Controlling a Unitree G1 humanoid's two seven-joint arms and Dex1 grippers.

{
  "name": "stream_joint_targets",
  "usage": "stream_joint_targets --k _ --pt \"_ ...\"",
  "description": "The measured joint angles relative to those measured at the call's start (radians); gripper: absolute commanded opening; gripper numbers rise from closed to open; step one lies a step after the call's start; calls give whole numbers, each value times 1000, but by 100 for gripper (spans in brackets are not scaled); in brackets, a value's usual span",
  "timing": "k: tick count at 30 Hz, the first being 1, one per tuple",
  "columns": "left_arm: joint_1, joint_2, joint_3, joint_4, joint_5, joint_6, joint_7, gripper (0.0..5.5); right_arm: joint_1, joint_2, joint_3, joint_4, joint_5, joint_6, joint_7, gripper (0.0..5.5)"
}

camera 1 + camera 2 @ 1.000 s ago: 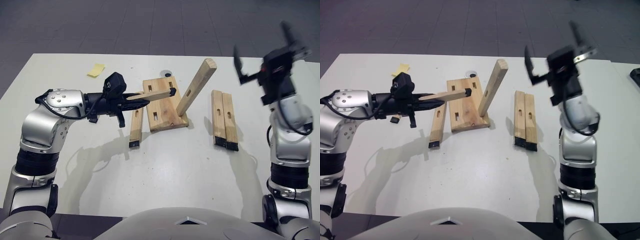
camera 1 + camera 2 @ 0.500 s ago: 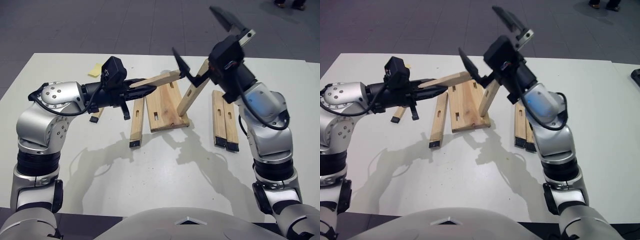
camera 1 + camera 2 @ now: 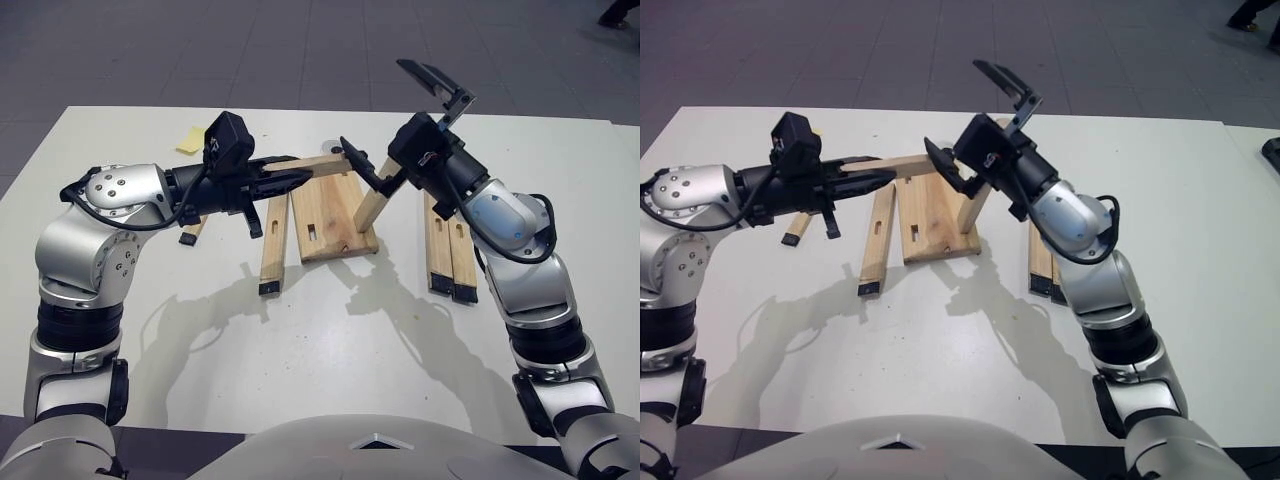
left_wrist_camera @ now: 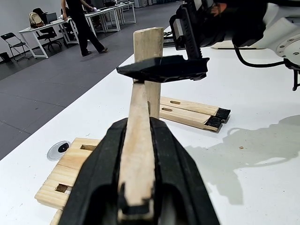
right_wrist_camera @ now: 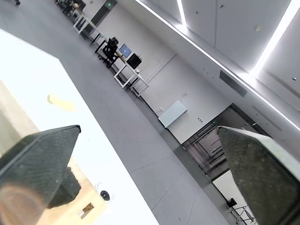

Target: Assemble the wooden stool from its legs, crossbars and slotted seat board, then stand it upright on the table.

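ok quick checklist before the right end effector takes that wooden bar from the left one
1. Left end effector shut on the pale wooden bar: ok.
2. Right end effector open wide: ok.
3. Bar's free end between its fingers: cannot tell; one finger crosses it.
4. Wooden leg standing in the slotted seat board: ok, leaning.
5. Right end effector clear of that leg: cannot tell.

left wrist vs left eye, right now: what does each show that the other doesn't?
Left wrist, not left eye: desks in the room behind, and the crossbar's butt end seated in the left gripper. Left eye, not left wrist: the yellow note and a short wooden piece beside the left arm. Both: seat board, upright leg, two legs lying side by side, right gripper at the crossbar's tip.
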Motion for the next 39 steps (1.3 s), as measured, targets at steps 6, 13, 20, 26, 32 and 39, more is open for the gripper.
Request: stream_joint_targets --k 6,13,20,26,32,39 --pt "-2 -24 1 1 -1 -17 15 43 -5 47 -57 2 46 -17 -18 540" --pt "46 -57 -16 136 53 -169 -33 43 -249 137 -528 73 280 69 -282 540" --pt "16 -115 -71 261 109 -259 -83 43 -155 114 -478 363 114 36 -402 540" --pt "8 -117 -73 318 106 -260 -141 43 -34 159 -316 521 -3 -15 -430 540" --pt "-5 -121 -73 326 84 -230 -183 43 3 208 -202 532 -38 -35 -414 540" --pt "-35 -162 -74 342 67 -205 -180 43 35 218 -129 529 -80 -39 -392 540"
